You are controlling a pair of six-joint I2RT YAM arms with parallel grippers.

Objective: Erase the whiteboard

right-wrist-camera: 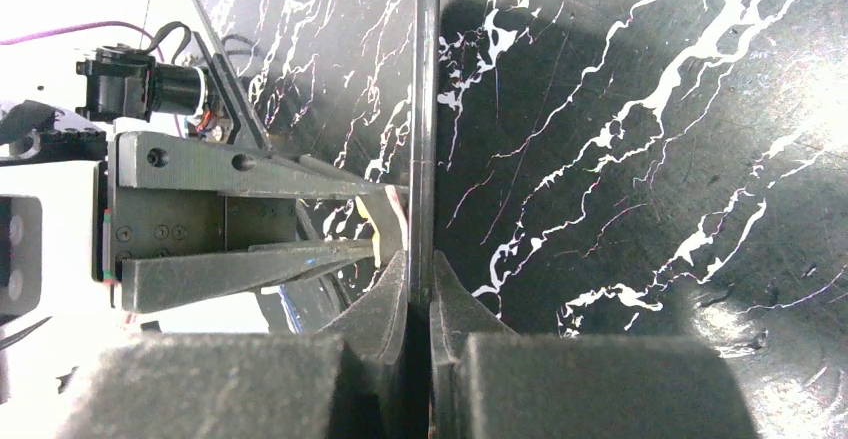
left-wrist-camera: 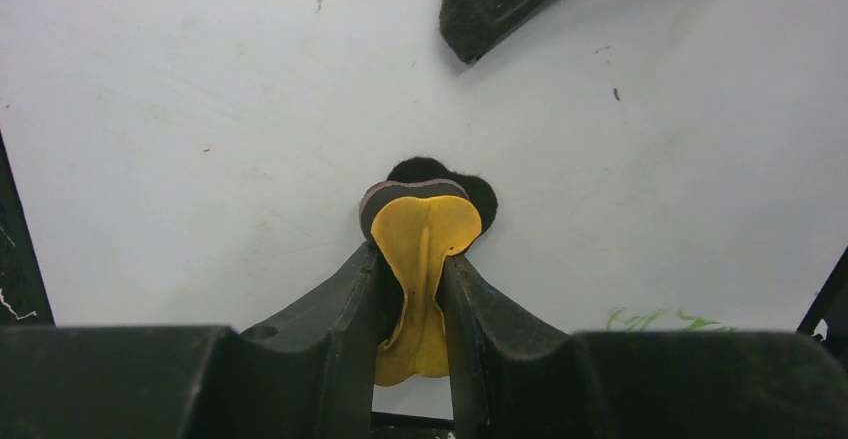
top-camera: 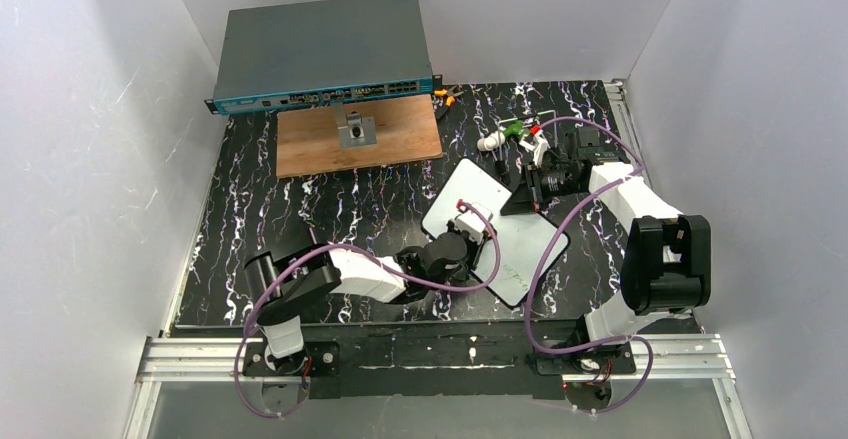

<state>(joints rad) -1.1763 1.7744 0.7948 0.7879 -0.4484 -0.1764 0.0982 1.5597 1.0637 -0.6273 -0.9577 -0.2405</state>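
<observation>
Pinching the whiteboard (left-wrist-camera: 200,109) edge in the right gripper (right-wrist-camera: 420,281) to steady it; pressing a yellow eraser (left-wrist-camera: 425,221), clamped in the left gripper (left-wrist-camera: 412,269), mid-board, short of green scribble (left-wrist-camera: 660,317)

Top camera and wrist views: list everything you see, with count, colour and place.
whiteboard: one, white, table centre
green marks: few, green, whiteboard's near edge
eraser: one, yellow and dark, against the whiteboard
wooden board: one, brown, far left
network switch: one, grey-blue, behind wooden board
pen-like items: few, white, green, red, far right
table: one, black marbled, beneath everything
left pincer: one, black, shut on eraser
right pincer: one, black, shut on whiteboard edge
</observation>
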